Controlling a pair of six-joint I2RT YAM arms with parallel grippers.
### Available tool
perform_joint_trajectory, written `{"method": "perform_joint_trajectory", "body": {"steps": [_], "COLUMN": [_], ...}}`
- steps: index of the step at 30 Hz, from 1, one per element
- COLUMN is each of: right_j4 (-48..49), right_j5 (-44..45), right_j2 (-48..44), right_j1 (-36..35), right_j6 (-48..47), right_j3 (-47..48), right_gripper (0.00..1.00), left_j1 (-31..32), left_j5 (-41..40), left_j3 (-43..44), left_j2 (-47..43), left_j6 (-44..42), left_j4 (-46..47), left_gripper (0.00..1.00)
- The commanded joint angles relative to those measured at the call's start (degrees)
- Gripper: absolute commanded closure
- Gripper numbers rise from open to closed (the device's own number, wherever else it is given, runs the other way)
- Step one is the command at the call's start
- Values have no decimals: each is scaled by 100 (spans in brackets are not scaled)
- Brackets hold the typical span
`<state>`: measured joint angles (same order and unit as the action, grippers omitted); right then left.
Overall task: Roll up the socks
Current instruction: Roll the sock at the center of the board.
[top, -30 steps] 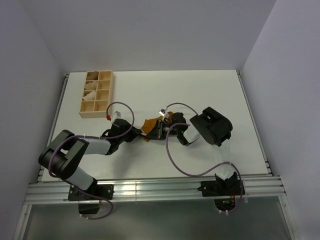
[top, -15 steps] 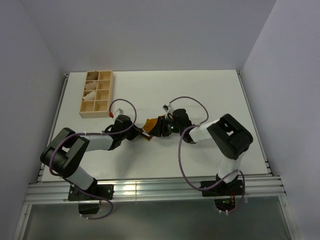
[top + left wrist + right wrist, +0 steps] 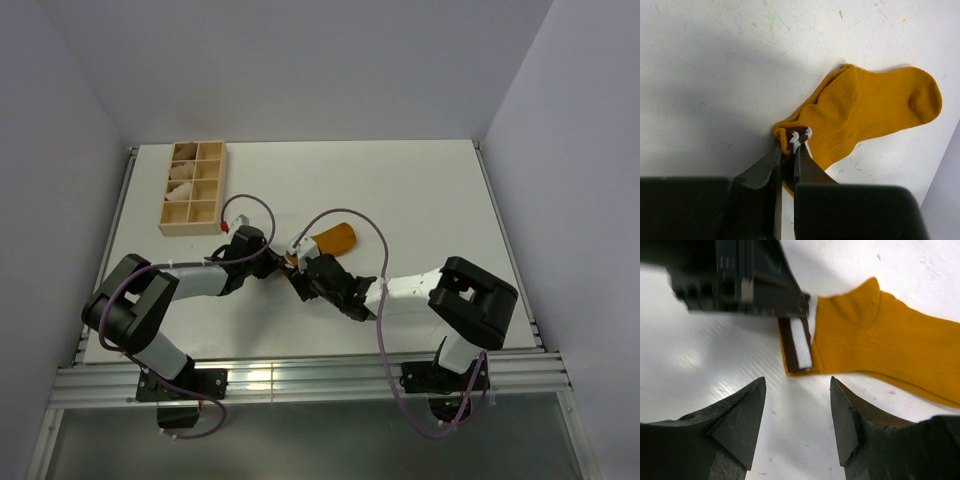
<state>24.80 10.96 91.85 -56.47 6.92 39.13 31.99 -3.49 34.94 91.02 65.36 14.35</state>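
1. I see one sock (image 3: 875, 115) lying flat on the table (image 3: 420, 190) near its middle. It is mustard-orange, ribbed along the leg and smooth at the rounded toe.
2. From above, the sock's toe points away from the arms and a little to the right. Its cuff (image 3: 799, 347) lies at the near-left end.
3. The cuff is dark brown with a white stripe showing, and it is bunched and folded over where it is gripped.
4. My left claw (image 3: 787, 150) is clamped on that cuff, with its fingers pressed together on the fabric.
5. My right claw (image 3: 797, 382) has its jaws well apart and holds nothing. It sits just beside the cuff, facing the left claw, and I cannot tell whether it touches the table.
6. A wooden tray (image 3: 195, 185) stands at the far left, well apart from the sock. Pale bundles (image 3: 181, 176) lie in its left compartments.
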Motion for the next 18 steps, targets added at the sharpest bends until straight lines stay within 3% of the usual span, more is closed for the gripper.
{"method": "perform_joint_trajectory", "body": {"steps": [1, 11, 18], "right_j4": [200, 1289, 1537], "right_j5": [1600, 2911, 2877], "right_j2": [289, 1299, 1713], "right_j1": [-390, -1191, -1253], "right_j6": [-1173, -2352, -2687], "right_j3": [-11, 252, 446], "right_gripper": [38, 34, 36], "left_j1": [0, 0, 0], "left_j5": [-117, -47, -21], "left_j3": [136, 189, 136], "left_j2": [152, 214, 188], "left_j6": [-208, -235, -208], "left_j4": [-354, -406, -363], "left_gripper": [100, 100, 100]}}
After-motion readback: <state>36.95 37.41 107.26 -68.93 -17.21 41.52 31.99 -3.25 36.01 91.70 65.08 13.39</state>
